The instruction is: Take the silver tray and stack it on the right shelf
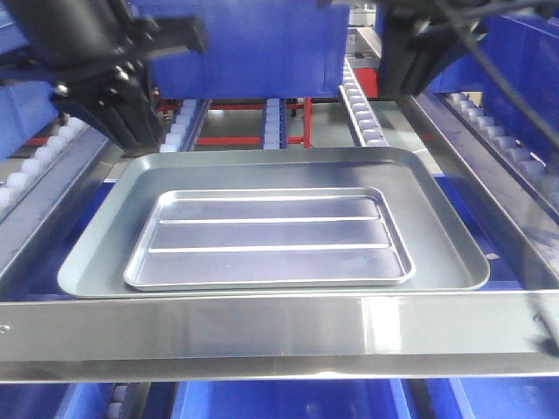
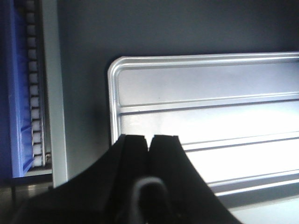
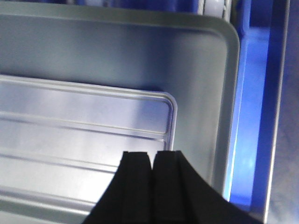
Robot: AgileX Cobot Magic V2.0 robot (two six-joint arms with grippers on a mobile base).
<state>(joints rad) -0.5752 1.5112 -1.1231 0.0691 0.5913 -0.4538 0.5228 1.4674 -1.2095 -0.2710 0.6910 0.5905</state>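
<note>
Silver tray (image 1: 269, 237) inside larger grey tray (image 1: 437, 209)

You have two trays in front of you: one silver tray (image 1: 268, 237) with two raised ridges, and one larger grey tray (image 1: 96, 262) beneath it. You can count two grippers, the left gripper (image 2: 149, 139) and the right gripper (image 3: 151, 155). One flat front bar (image 1: 262, 336) crosses below, and several roller rows (image 1: 362, 109) run behind; their exact number is unclear.
</note>
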